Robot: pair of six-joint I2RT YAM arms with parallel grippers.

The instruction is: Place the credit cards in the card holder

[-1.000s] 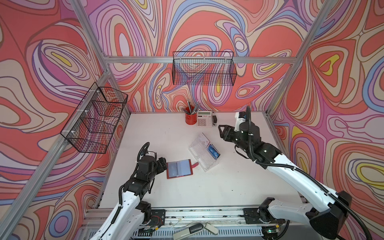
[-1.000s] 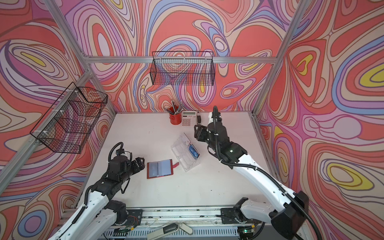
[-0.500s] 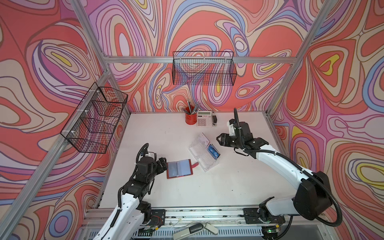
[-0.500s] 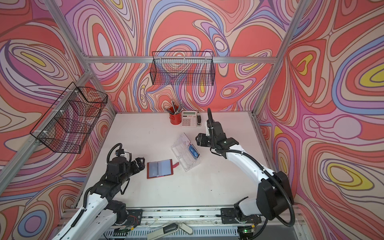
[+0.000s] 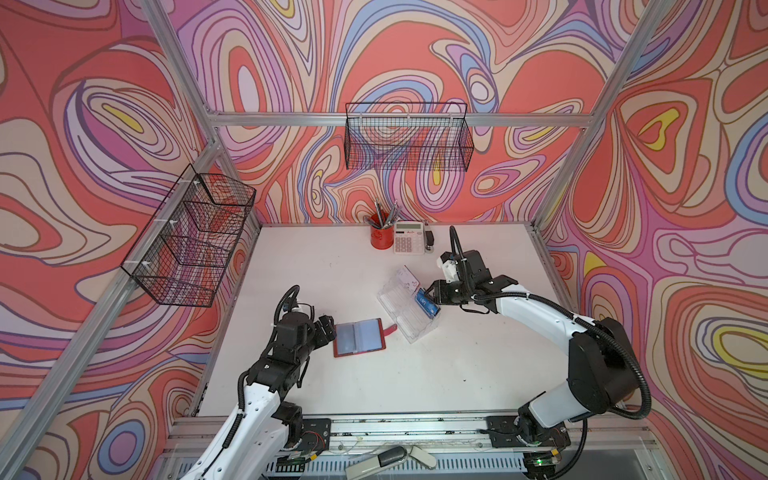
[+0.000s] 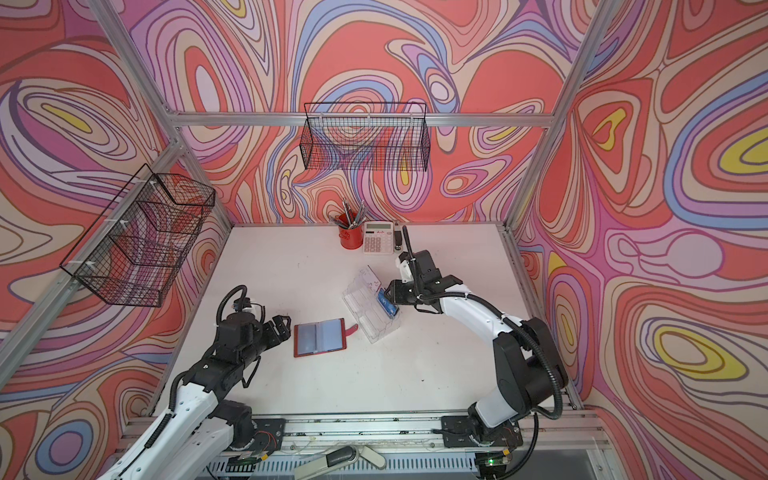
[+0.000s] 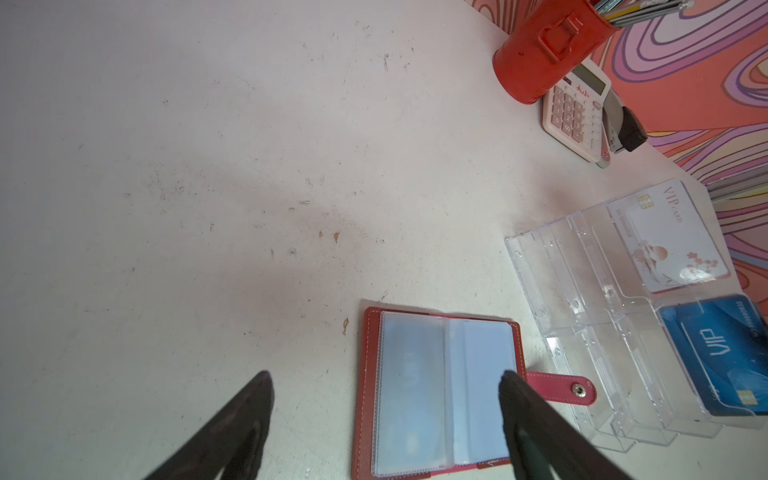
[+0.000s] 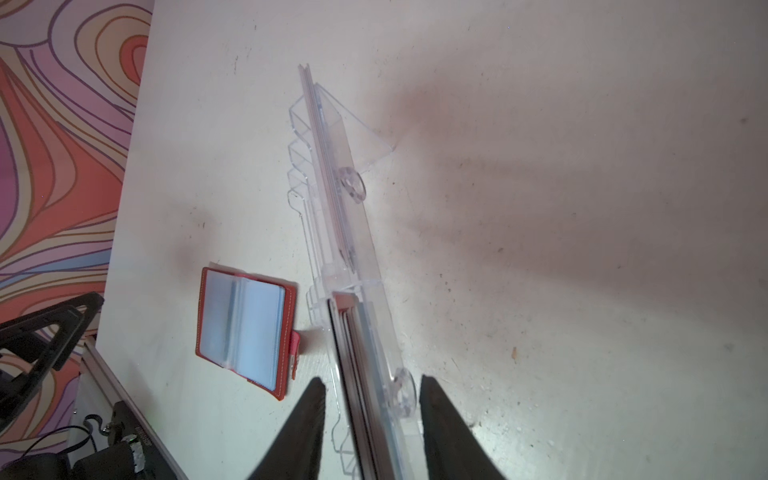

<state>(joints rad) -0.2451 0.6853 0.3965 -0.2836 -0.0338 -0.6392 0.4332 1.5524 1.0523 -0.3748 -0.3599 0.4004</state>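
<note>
Two credit cards (image 7: 715, 353) showed their faces in the clear rack (image 7: 561, 291): a blue one reading "VIP", fronting an edge-on stack too tight to count, and a white card (image 7: 665, 237) reading "VIP CARD". One red card holder (image 7: 440, 390) lay open beside the rack. The right gripper (image 8: 371, 384), arm stretched low, straddled the blue stack, jaws set narrow yet just clear of it. The left gripper (image 7: 385, 376) hovered wide open by the holder's edge
</note>
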